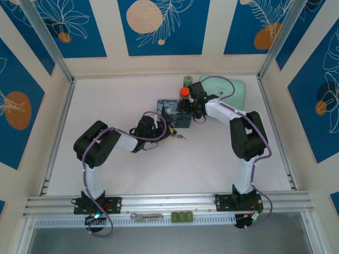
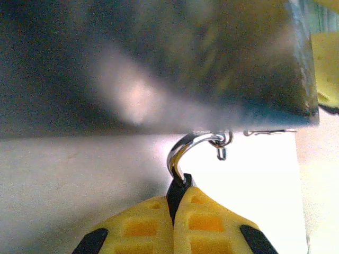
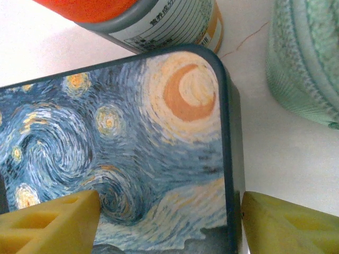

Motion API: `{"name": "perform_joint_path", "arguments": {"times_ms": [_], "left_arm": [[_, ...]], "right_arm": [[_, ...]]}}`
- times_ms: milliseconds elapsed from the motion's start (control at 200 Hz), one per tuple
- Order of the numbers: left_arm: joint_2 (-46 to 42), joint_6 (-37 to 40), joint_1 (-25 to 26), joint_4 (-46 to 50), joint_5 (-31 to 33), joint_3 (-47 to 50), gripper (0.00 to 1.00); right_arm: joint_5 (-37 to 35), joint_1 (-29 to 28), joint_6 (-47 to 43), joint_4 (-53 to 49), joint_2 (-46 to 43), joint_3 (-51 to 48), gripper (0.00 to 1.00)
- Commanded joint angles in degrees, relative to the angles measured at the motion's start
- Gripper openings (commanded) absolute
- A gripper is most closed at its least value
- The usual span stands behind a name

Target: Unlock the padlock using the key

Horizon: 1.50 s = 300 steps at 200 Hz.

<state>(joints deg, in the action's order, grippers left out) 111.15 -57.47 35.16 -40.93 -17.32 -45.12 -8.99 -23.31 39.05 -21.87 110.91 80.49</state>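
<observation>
We find the left claw (image 2: 177, 207) clamped tight on the dark end of the key ring. Its smooth silver hook curves up to a small ring at the edge of the box (image 2: 159, 63). The right claw (image 3: 167, 214) gapes wide, its ribbed yellow fingers (image 3: 53, 225) straddling the painted box's rounded corner.

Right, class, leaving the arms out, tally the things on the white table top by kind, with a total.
Blue starry-night painted tin box: 1
Bottles: 2 (orange-capped bottle, green-capped bottle)
Mint green knitted cloth: 1
Small silvery key: 1
Total: 5
</observation>
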Motion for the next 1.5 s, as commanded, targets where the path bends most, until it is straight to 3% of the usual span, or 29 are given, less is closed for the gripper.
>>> {"name": "perform_joint_path", "arguments": {"times_ms": [0,275,610,770,1030,1140,1315,1496], "left_arm": [[1.3,-9.1,-0.2,-8.6,4.6,2.5,0.00],[4.1,-16.6,0.0,-25.4,9.1,5.7,0.00],[-2.9,-13.0,-1.3,-21.0,9.9,10.8,0.00],[-9.5,-8.5,-3.9,-10.7,5.1,13.0,0.00],[-21.0,5.3,-5.4,21.4,-4.9,9.3,0.00],[-23.2,8.2,-5.4,28.6,-8.5,9.0,0.00],[-27.2,15.3,-5.0,40.2,-8.5,7.8,0.00],[-24.8,18.2,-4.9,42.6,-11.4,7.2,0.00]], "right_arm": [[-0.6,-0.3,0.9,-1.4,1.2,-1.3,0.70],[-0.9,-0.3,0.9,-1.9,1.4,-1.3,0.70],[-1.2,-0.4,0.6,-2.5,1.3,0.1,0.70],[-1.3,-0.6,-0.1,-2.5,-0.6,0.1,0.70],[-3.0,-1.4,-4.7,-2.3,-8.9,-1.1,0.79],[-5.0,-2.5,-7.9,-3.8,-12.6,-1.8,0.83],[-5.4,-3.6,-9.4,-4.4,-19.1,-7.2,0.84],[-10.4,-5.8,-8.5,-1.9,-26.4,-15.6,0.84]]}}
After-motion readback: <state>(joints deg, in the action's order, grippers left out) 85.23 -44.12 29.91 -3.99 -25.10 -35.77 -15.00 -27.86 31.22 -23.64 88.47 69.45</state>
